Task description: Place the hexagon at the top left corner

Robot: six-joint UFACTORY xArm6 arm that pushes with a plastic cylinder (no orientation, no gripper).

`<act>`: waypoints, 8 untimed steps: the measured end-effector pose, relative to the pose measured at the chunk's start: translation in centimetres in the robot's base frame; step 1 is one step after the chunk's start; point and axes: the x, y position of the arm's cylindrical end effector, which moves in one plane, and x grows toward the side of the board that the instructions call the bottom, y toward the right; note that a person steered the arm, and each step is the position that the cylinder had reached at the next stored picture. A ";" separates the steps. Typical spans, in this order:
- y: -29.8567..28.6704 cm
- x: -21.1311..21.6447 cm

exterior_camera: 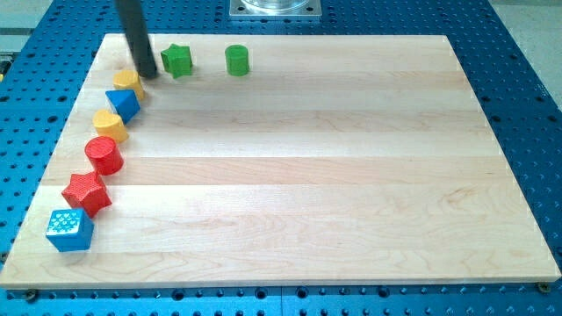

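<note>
Nearest the camera sits the blue cube (68, 230), patterned on top, at the bottom left of the wooden tabletop (351, 175). The task's thing, the yellow hexagon (128, 83), lies near the top left corner, first in a line of blocks running down the left edge; it touches the blue block (124, 104) below it. Its shape is close to even, so no long axis or heading can be read. The rod's tip (148, 74) stands just beside the hexagon's right side, apparently touching or nearly so. The end effector is a plain rod with nothing to part or close, so no grasp state applies.

Judging by the layout, a short push toward the view's upper left would finish the placement; the tip should press behind the hexagon's centre so it slides straight and does not drag the blue block.

Further down lie a yellow block (110, 125), red cylinder (104, 154) and red star (86, 192). A green star (176, 60) and green cylinder (237, 60) sit along the top.
</note>
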 end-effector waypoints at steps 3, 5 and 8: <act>8.0 8.6; 0.2 5.3; -0.1 -0.5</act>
